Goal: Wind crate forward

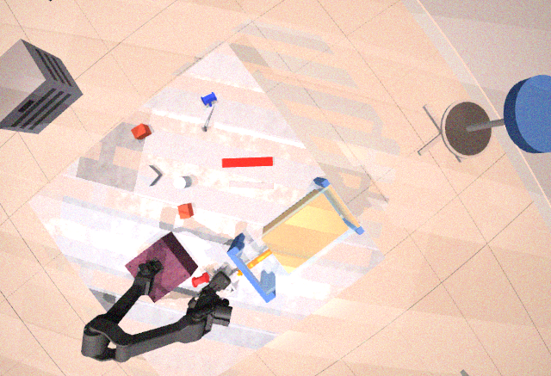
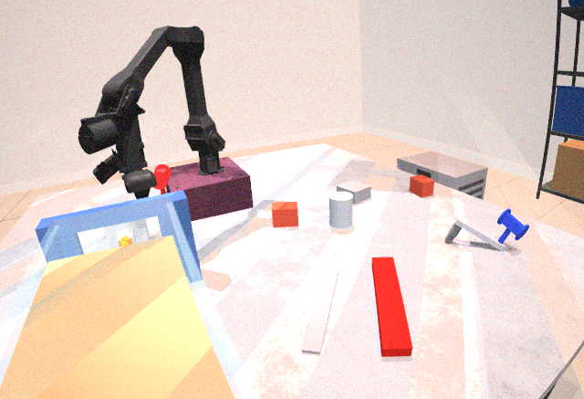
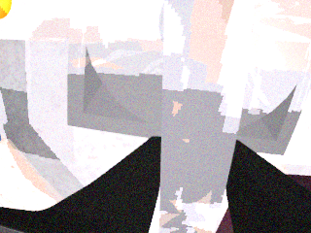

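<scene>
Overhead, pale streaked bench (image 1: 267,109), tan floor (image 1: 400,296).

Matte black arm (image 2: 141,83), seemingly unmarked

Matt black robot arm (image 2: 141,62), plastic-looking, no shine. Under its base, dark maroon matt block (image 2: 214,187), faintly mottled top. Right of block: blue steel frame (image 2: 113,217), smooth painted finish; pale clear panels of guard cubby (image 1: 343,205), glassy; yellow-orange crate (image 1: 306,224), flat banded faces. Farther from block: flat red bar (image 2: 391,305), smooth, matt; grey cylinder (image 2: 340,209), dull metal look. Whitish bench top (image 2: 495,290), worn, blotchy.
</scene>
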`<state>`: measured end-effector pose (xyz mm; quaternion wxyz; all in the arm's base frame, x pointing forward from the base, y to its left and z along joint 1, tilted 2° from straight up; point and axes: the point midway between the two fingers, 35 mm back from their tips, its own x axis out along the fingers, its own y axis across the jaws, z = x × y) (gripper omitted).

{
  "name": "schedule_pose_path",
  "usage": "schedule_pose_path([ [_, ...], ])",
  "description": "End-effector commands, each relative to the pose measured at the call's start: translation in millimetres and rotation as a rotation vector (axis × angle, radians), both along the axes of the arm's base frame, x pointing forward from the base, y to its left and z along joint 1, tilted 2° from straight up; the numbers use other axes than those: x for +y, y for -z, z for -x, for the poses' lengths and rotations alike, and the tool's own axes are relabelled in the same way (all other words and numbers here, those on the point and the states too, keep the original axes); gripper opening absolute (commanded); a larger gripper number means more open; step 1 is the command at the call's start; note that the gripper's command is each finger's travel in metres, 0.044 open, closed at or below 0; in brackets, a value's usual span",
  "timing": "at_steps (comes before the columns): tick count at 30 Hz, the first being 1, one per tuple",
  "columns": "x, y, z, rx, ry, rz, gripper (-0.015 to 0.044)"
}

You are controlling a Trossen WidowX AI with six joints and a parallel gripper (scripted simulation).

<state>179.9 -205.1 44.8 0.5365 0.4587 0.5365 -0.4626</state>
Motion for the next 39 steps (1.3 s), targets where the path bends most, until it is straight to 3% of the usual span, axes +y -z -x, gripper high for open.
schedule_pose_path([
  [1, -0.8, 3.9, 2.9, 0.011, -0.037, 0.007, 0.0],
  [12, -0.9, 4.5, 4.6, 0.013, -0.081, 0.01, 0.0],
  [39, -0.3, 3.9, -1.6, 0.008, 0.067, 0.001, 0.0],
])
